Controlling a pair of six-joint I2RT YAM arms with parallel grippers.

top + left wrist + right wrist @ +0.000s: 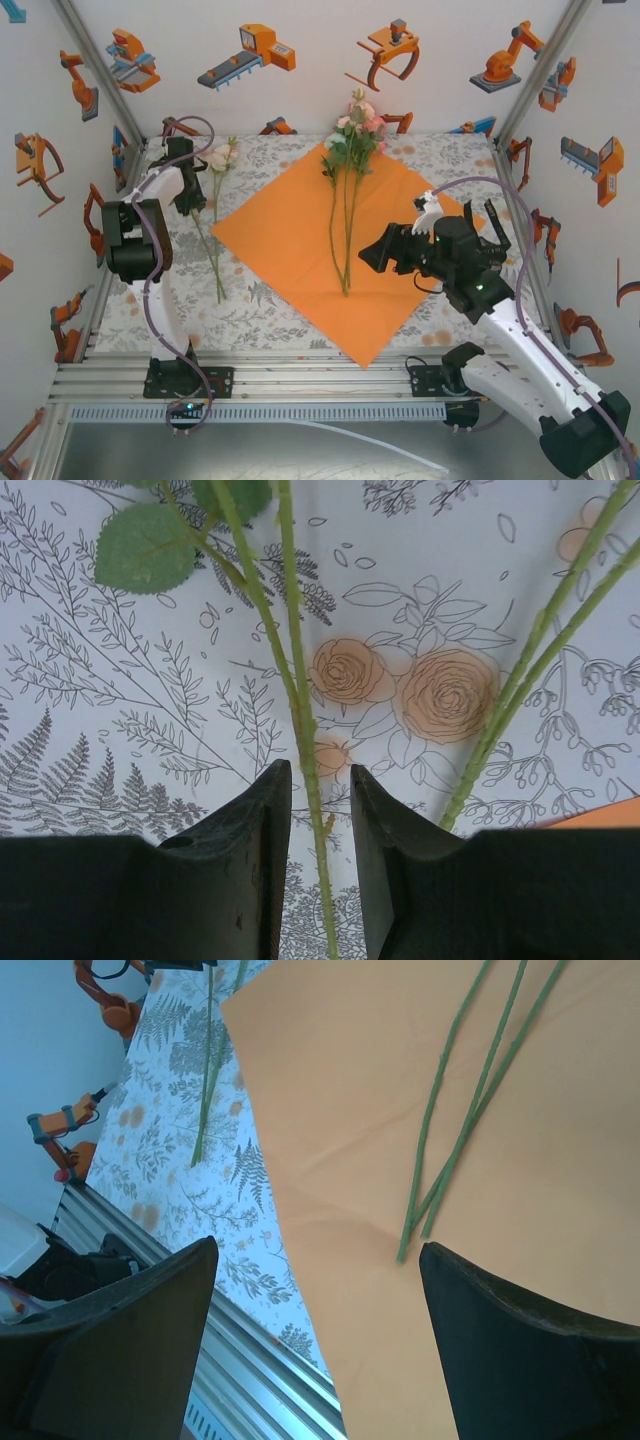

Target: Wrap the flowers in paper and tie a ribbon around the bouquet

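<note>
Right gripper (372,255) at 4 o'clock, jaws wide, holding nothing. Grey-and-orange floral tablecloth (250,310) covers the table. Large bright orange paper sheet (290,240) lies flat mid-table, under that gripper. Bunch of pink, white and peach flowers (355,130) on the paper: blossoms at 12 o'clock, long green stems toward 6. Loose pale-blossomed stems (220,157) on cloth at 9 o'clock; left gripper (320,770) narrow, straddling one, gaps either side.

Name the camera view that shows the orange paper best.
Top external: nearly the whole paper shows as a diamond, flowers lying on it. Right wrist shows one stretch with stems; left wrist catches a corner sliver.
</note>
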